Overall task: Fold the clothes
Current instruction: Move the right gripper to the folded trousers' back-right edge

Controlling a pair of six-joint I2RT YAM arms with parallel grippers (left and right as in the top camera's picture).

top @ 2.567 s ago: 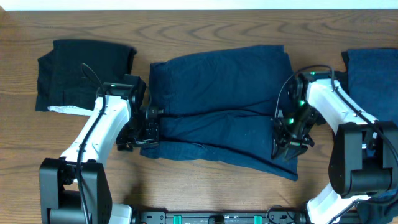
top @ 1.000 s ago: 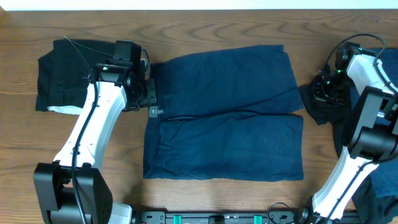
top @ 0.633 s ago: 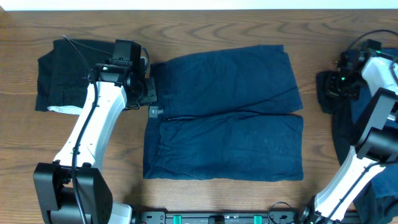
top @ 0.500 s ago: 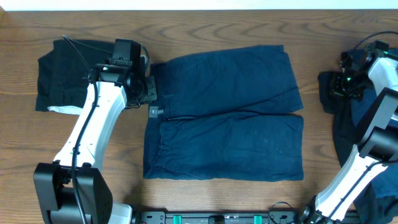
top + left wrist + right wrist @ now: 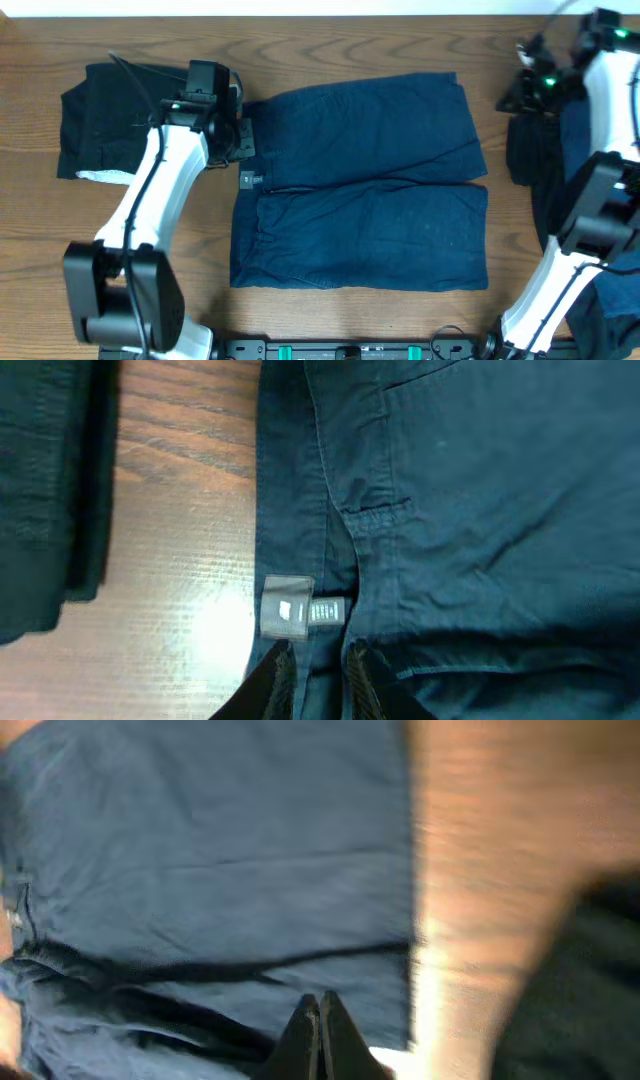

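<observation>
Clothes [image 5: 360, 230] on the counter [image 5: 330, 40]: navy shorts [image 5: 370, 130] sit mid-counter, long axis left-right, waistband and tag [image 5: 288, 615] pointing left, edges pretty square. We see bare wood along the far and near sides. Black piece [image 5: 125, 120] lies just left. Left tool [image 5: 318, 655] hovers at the waistband, fingers barely apart; we can't tell if it's pinching. Right tool [image 5: 318, 1010] is pressed together, far right by a dark garment [image 5: 522, 150].

overhead straight down on whole table [image 5: 300, 40], left wrist close over navy shorts [image 5: 360, 180], right wrist about as high, same shorts
</observation>
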